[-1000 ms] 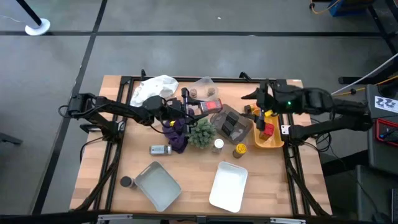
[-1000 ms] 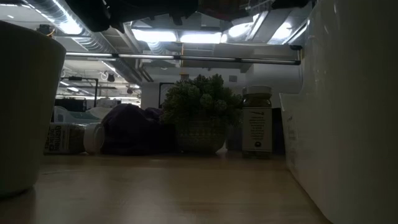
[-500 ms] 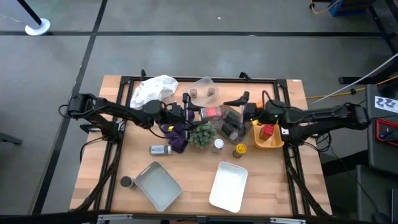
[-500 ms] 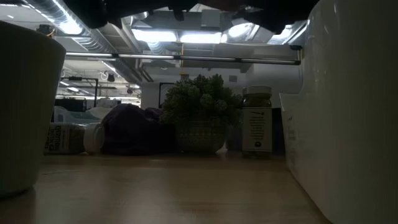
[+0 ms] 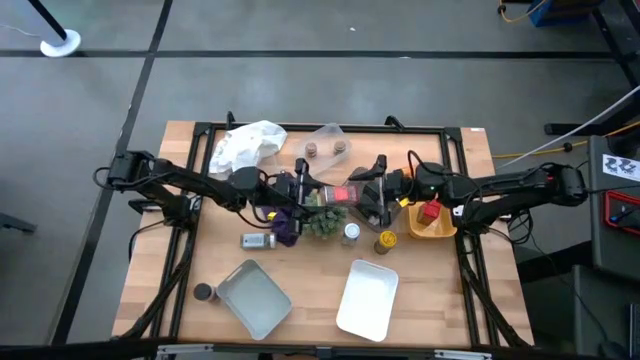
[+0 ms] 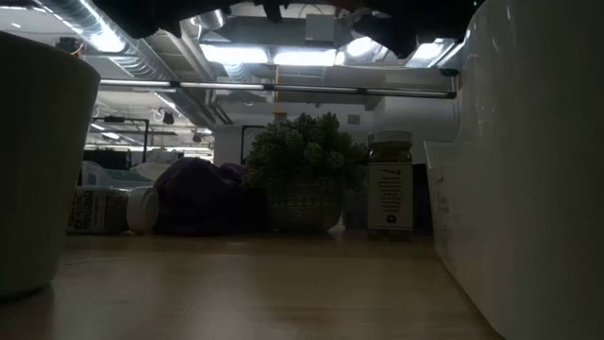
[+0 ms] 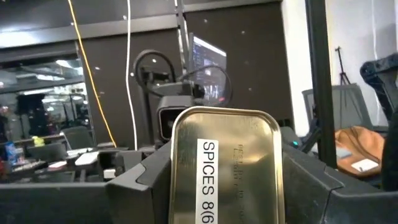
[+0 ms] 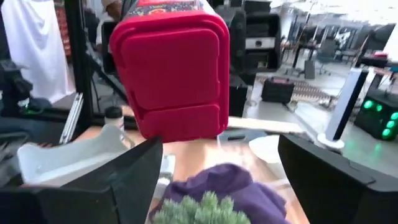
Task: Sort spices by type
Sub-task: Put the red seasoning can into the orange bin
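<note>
Red with a pale label, a spice tin (image 5: 338,193) is held up above the middle of the bench between the two arms. The left gripper (image 5: 318,190) clamps one end of it, and its wrist view shows the tin's brass-coloured base (image 7: 225,167) printed with "SPICES", pinched between the two dark fingers (image 7: 138,185). The right gripper (image 5: 366,192) faces it from the other side with its jaws spread wide, one finger (image 8: 127,180) on each side of the tin's red lid end (image 8: 171,74); whether they touch the tin cannot be told. Below the tin stand the spiky green plant (image 5: 324,216) and the purple cloth (image 5: 285,222). A white-capped jar (image 5: 257,240) lies on its side just beside the cloth, toward the bench's left edge. A yellow-lidded jar (image 5: 386,241) stands near the yellow tray (image 5: 441,228) at the right edge, which holds a red tin (image 5: 431,211). A grey tray and a white tray (image 5: 366,297) lie along the near edge.
</note>
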